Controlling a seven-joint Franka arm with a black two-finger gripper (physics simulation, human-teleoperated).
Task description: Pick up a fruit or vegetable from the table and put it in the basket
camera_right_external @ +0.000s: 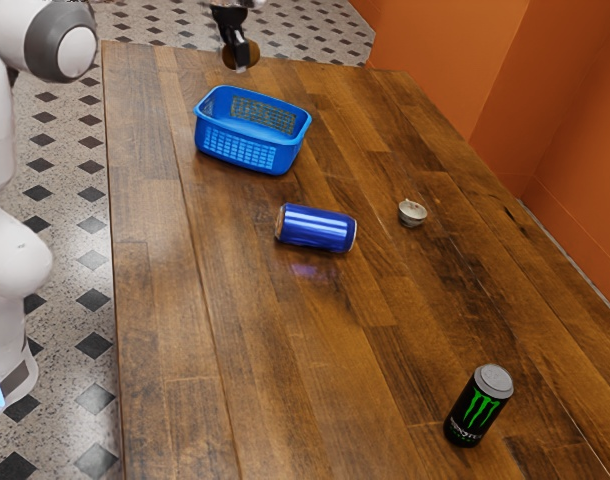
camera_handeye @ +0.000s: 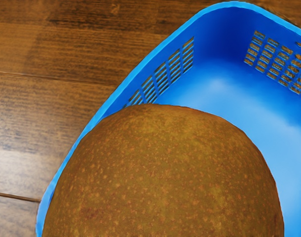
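1. Fruit (camera_right_external: 251, 57) is risking a fall onto the rim (camera_handeye: 233, 4) of the basket (camera_right_external: 247, 151): in the wrist view it is overlapping that edge, so the gripper (camera_right_external: 239, 59) may be hanging off the middle, and opening there could be sending it outside.
2. Going down off-centre could be catching the rim and shoving the whole basket along the table (camera_right_external: 185, 380).
3. That rounded skin is giving the fingers little to grip, so a jerk could be working it loose.
4. My fingers are clasping the fruit, which is hanging just under the hand, above the table.
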